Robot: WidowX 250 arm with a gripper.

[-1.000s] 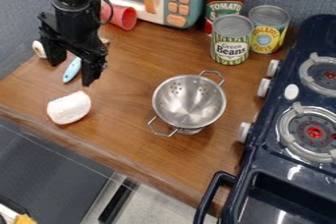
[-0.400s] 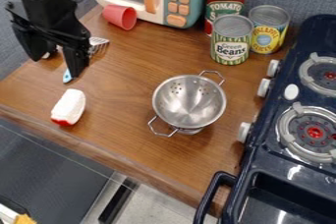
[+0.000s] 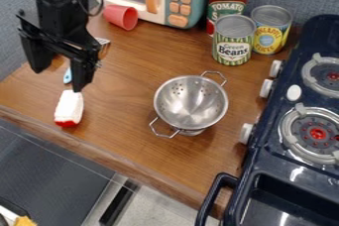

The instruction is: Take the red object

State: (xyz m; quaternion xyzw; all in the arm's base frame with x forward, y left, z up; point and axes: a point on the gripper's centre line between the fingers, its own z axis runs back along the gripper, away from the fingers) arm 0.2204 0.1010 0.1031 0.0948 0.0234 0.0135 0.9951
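My claw (image 3: pixel 58 80) hangs over the left side of the brown worktop (image 3: pixel 132 136). It is let go, with its two fingers spread wide apart. Just beside the tip of my right finger lies a white thing with a red end (image 3: pixel 69 107). Its red end points to the near side. I can't tell if my finger touches it. The red cup (image 3: pixel 122 17) is on its side at the far left, by the blue toy microwave (image 3: pixel 193 2). A bit of blue handle (image 3: pixel 67 75) peeks out under my claw. A shiny bowl with holes (image 3: pixel 191 102) sits in the middle. Three cans (image 3: pixel 233 41) stand close together at the far side. The dark blue toy stove (image 3: pixel 268 153) is on the right.
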